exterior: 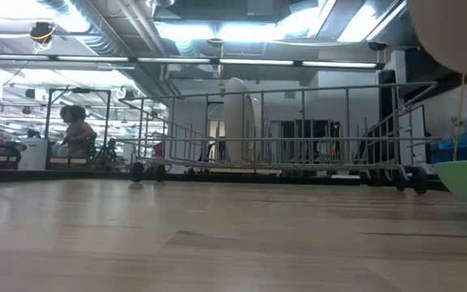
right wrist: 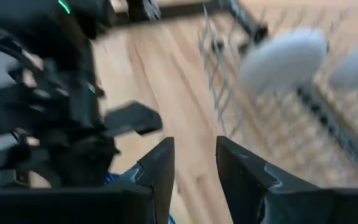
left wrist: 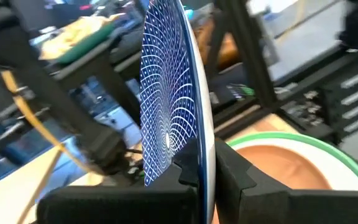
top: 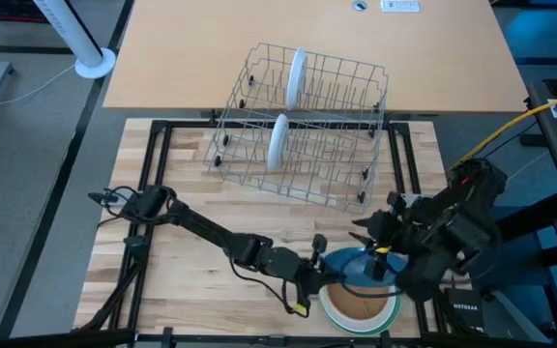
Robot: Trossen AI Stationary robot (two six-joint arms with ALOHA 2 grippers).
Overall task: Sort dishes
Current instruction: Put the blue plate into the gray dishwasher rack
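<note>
Here the left tool [left wrist: 197,168] is clamped on the rim of a blue patterned plate [left wrist: 166,93] held upright over the green plate [top: 359,309] and brown plate [top: 358,307], the right tool [right wrist: 194,165] apart alongside, two white plates [top: 278,140] racked in the wire rack [top: 337,179] beyond.

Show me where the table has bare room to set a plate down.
Bare wood lies left of the left arm, between it and the rack. The near right corner is crowded: the blue plate, the brown plate on the green plate and both arms.
</note>
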